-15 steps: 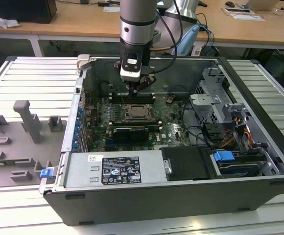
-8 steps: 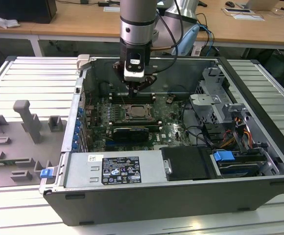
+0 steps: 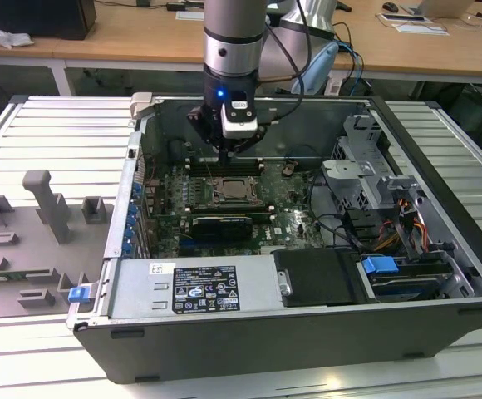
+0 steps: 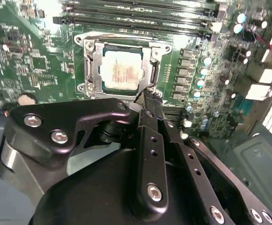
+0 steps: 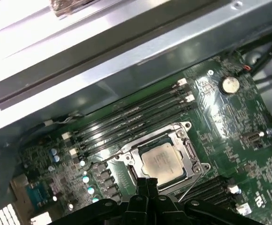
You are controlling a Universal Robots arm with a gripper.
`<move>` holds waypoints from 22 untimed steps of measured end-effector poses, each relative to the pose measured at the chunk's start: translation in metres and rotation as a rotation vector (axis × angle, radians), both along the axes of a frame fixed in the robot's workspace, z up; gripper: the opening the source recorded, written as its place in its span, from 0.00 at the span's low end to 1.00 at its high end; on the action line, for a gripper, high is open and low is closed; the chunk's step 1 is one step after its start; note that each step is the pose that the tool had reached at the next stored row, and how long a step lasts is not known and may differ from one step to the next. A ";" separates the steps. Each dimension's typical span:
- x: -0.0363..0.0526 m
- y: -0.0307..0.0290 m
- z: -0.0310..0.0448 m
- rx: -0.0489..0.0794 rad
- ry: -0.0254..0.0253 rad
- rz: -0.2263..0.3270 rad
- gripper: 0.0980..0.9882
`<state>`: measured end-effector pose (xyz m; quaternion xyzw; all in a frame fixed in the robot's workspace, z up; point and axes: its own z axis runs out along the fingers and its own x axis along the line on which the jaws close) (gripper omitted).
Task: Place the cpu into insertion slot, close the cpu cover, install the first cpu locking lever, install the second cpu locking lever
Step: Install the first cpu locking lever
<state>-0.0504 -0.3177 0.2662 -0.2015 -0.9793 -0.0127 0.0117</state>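
Note:
The cpu (image 4: 121, 70) lies flat in the insertion slot (image 4: 90, 86) on the green board, its silver top showing through the window of the cpu cover (image 4: 96, 61), which lies down over it. In the first wrist view the cpu (image 5: 162, 161) sits inside the cover frame (image 5: 185, 149), and a thin wire lever (image 5: 191, 189) runs along one side of the slot. My gripper (image 4: 149, 97) hovers just beside the slot's edge, fingers pressed together with nothing between them. In the exterior view the gripper (image 3: 224, 162) hangs over the slot (image 3: 235, 193).
Long black memory slots (image 5: 131, 115) flank the socket. The grey case wall (image 5: 126, 51) rises close behind the board. Drive cages and cables (image 3: 382, 208) fill the exterior view's right; a power supply box (image 3: 199, 287) lies along the front.

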 end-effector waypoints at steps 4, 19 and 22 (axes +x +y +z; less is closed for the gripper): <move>0.0000 0.0000 -0.0001 0.000 -0.0007 0.074 0.01; -0.0006 -0.0002 -0.0007 0.002 -0.0015 0.336 0.01; -0.0021 -0.0004 -0.0010 0.003 -0.0033 0.340 0.01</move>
